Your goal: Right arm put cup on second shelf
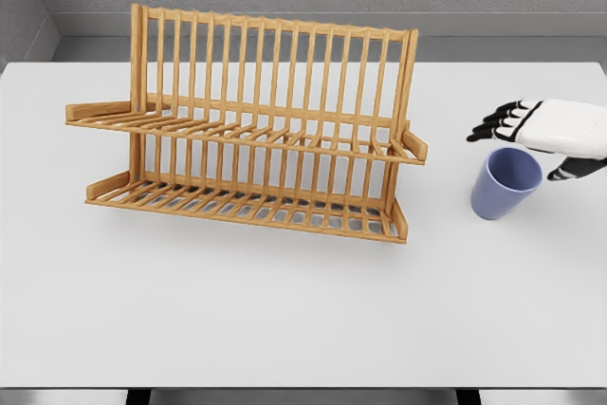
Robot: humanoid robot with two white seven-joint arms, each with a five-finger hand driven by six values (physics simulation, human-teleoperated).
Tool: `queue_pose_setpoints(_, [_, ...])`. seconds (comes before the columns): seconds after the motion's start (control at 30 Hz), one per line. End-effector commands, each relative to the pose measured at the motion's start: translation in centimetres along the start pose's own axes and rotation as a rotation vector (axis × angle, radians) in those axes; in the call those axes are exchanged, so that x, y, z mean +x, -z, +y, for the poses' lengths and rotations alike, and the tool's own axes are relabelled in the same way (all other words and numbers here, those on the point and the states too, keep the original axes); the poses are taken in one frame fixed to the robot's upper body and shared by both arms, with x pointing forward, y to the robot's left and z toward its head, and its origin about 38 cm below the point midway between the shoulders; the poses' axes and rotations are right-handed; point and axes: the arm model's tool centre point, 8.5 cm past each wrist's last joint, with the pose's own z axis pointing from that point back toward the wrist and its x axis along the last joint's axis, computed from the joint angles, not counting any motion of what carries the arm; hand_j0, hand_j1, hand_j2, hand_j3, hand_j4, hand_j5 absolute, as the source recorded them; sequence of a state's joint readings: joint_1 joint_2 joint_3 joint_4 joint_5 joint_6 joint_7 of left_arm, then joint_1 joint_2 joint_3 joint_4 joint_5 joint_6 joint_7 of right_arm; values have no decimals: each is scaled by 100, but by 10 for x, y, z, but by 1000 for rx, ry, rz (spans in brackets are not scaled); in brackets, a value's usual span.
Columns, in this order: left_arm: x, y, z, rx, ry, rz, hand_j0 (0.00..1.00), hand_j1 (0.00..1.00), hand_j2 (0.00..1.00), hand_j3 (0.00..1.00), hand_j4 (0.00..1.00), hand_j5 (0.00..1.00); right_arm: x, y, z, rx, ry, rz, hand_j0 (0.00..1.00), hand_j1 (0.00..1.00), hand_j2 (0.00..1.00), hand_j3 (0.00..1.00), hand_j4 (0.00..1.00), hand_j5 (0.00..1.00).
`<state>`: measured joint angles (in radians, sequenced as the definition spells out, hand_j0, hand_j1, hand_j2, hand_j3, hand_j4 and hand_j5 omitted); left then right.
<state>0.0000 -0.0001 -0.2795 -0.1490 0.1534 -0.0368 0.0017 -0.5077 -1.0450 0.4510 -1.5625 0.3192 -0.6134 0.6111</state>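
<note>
Cup point(505, 182): periwinkle blue, handleless, tapered toward the base; seen upright with a slight tilt, open mouth facing up, nothing visible inside. It is placed on the white surface point(285, 320), right of the rack and apart from it.

Rack point(248, 130): light wood, two slatted shelves, upper point(228, 128) and lower point(237, 204), backed by upright bars. It is set mid-surface, angled slightly. No items are carried on either shelf.

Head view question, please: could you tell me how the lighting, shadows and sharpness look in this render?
In the head view, lighting is soft and even, with no glare on the white table; the wooden rack casts only a faint shadow beneath its lower shelf; the blue cup and right hand look sharp, without blur.
</note>
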Motion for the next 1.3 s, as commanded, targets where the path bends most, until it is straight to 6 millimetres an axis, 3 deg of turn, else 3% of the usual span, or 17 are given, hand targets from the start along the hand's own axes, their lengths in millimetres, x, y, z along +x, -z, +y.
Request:
queue_pose_setpoints(0.0, [0, 0, 0, 0, 0, 0, 100, 100, 100, 100, 100, 100, 1, 6, 9, 17, 21, -10, 100, 100, 100, 100, 100, 100])
queue_pose_setpoints(0.87, [0, 0, 0, 0, 0, -1, 100, 100, 100, 100, 100, 100, 2, 13, 25, 61, 45, -20, 100, 100, 100, 100, 100, 100])
queue_pose_setpoints(0.97, [0, 0, 0, 0, 0, 0, 100, 100, 100, 100, 100, 100, 2, 13, 25, 62, 45, -21, 77, 77, 77, 77, 77, 77])
queue_pose_setpoints(1.1, [0, 0, 0, -1, 1, -1, 100, 100, 100, 100, 100, 100, 3, 15, 27, 68, 46, -27, 67, 67, 67, 67, 67, 67])
queue_pose_setpoints(1.27, [0, 0, 0, 0, 0, 0, 100, 100, 100, 100, 100, 100, 3, 15, 27, 68, 46, -27, 64, 64, 64, 64, 64, 64])
